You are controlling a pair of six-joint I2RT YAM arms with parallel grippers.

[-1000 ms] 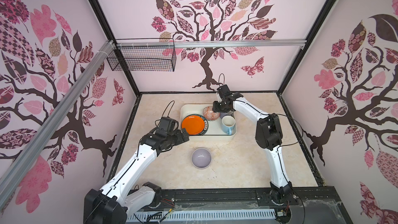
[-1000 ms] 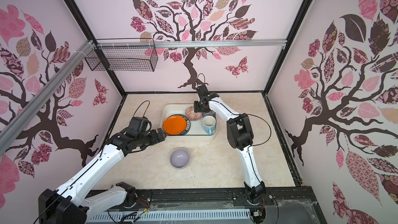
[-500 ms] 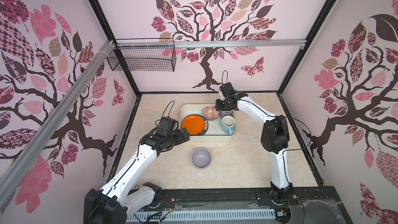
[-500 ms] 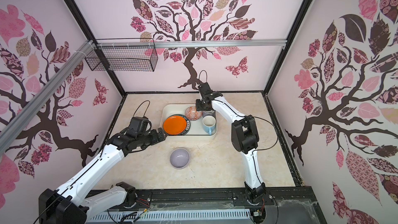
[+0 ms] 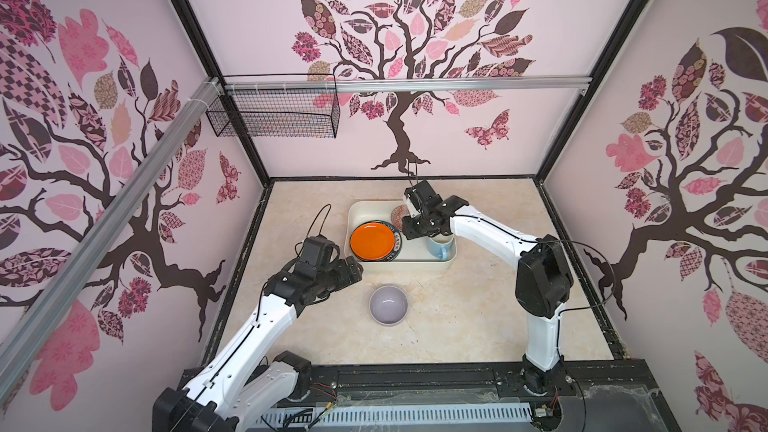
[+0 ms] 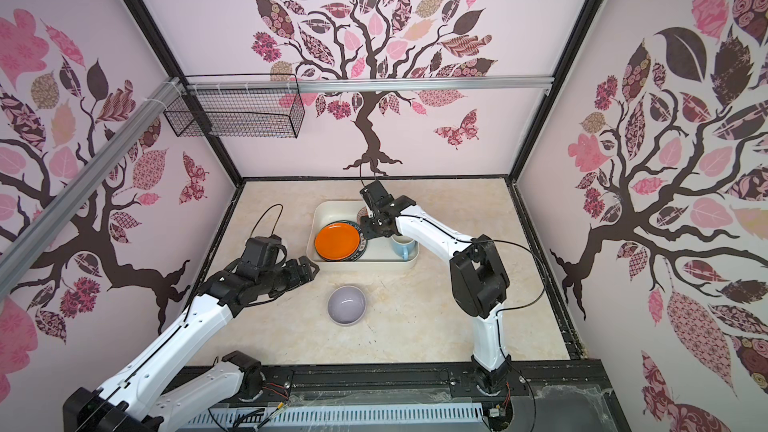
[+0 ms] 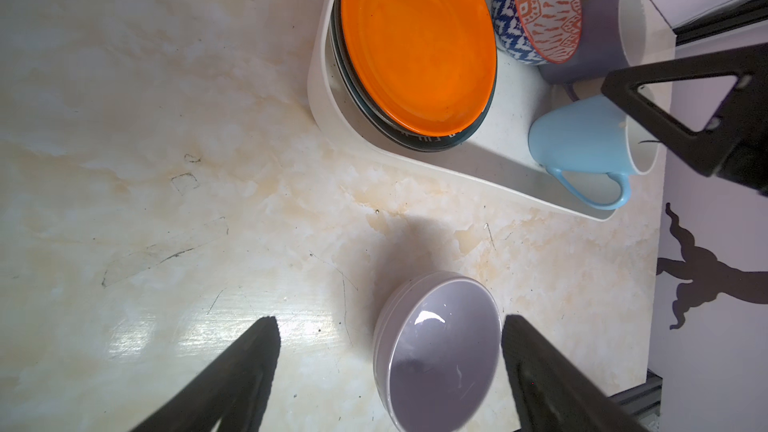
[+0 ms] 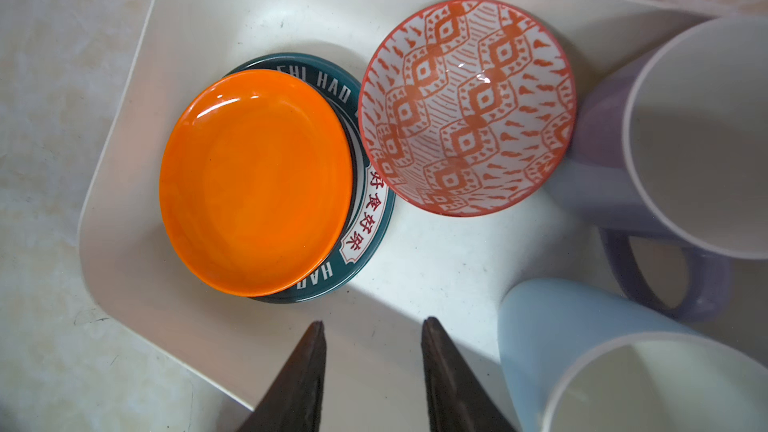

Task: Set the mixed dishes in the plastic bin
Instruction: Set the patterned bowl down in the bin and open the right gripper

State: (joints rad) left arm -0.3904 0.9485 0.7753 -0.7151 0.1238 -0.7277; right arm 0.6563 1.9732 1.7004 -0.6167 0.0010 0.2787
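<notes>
In both top views the cream plastic bin [image 5: 399, 266] [image 6: 365, 267] holds an orange plate [image 5: 372, 239] stacked on a teal plate [image 8: 365, 218], a light-blue mug [image 5: 438, 249] and an orange-patterned bowl [image 8: 465, 105]. The right wrist view also shows a lavender mug [image 8: 598, 184] beside that bowl. My right gripper [image 8: 374, 322] hangs open over the bin's bare floor, holding nothing. A plain lavender bowl [image 5: 388, 305] [image 7: 440, 351] stands on the table in front of the bin. My left gripper [image 5: 353, 270] [image 7: 388, 324] is open by the bin's front-left corner, apart from that bowl.
A black wire basket [image 5: 274, 118] hangs from the rail on the back wall, at the left. Patterned walls close in the marble table [image 5: 478, 305] on three sides. The right arm's elbow [image 5: 542, 276] stands over the table's right half.
My right gripper has come forward and left from the bin's back edge to over its middle, with its jaws narrower. The left jaws have closed slightly; that arm has hardly moved.
</notes>
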